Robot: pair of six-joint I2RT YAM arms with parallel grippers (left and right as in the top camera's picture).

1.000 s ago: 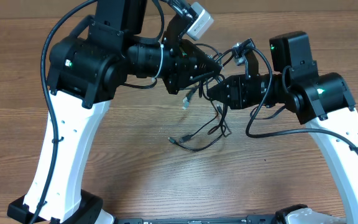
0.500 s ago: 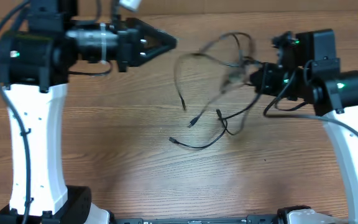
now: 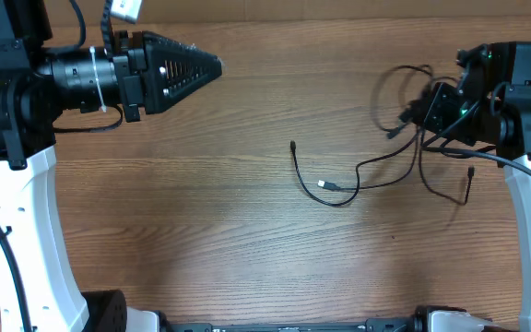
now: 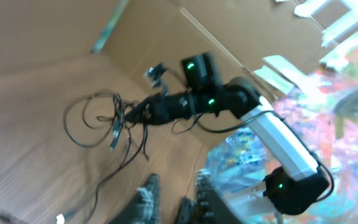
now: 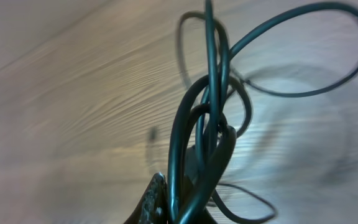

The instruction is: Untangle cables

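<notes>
While my right gripper (image 3: 429,109) clamps the cables (image 3: 326,186) overhead at the worktop's (image 3: 247,258) right edge, one trails toward the middle. Left wrist: the left gripper (image 4: 171,204) is empty, its gap unclear. Right wrist: tight knot, so I'd tease gently.

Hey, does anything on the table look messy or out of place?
Yes. The cables are bunched in a knot at the right gripper, whose jaws are shut on them, with loops sticking out unevenly. One strand trails loose across the table toward its middle.
</notes>
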